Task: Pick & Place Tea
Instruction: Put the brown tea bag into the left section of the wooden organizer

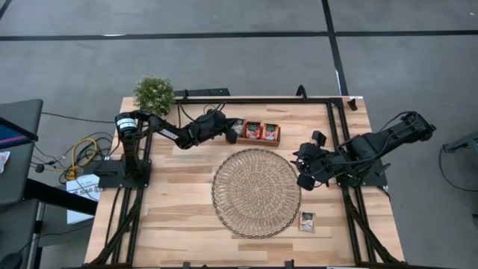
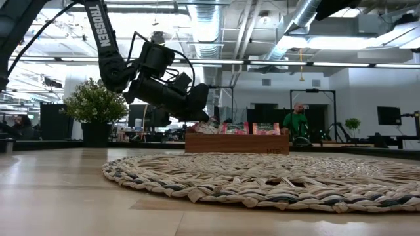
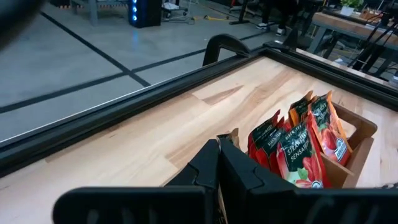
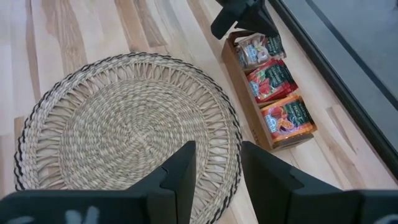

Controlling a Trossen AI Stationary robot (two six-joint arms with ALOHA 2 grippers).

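Sachet (image 1: 307, 221) beside the mat (image 1: 256, 193) shows only from above; my left gripper (image 1: 233, 130) is pinched together, my right gripper (image 1: 305, 179) parted, empty.

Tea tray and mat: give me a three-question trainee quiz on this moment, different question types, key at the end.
1. True or false: the woven mat has a sachet lying on it.
2. Which gripper is at the wooden tray? A left gripper B right gripper
3. Fill in: a lone tea sachet lies on the table just off the mat's edge, on the robot's ____ side.

Key: 1 false, the mat is bare. 2 A; its fingers are shut, while the right gripper's fingers are open beside the mat. 3 right.
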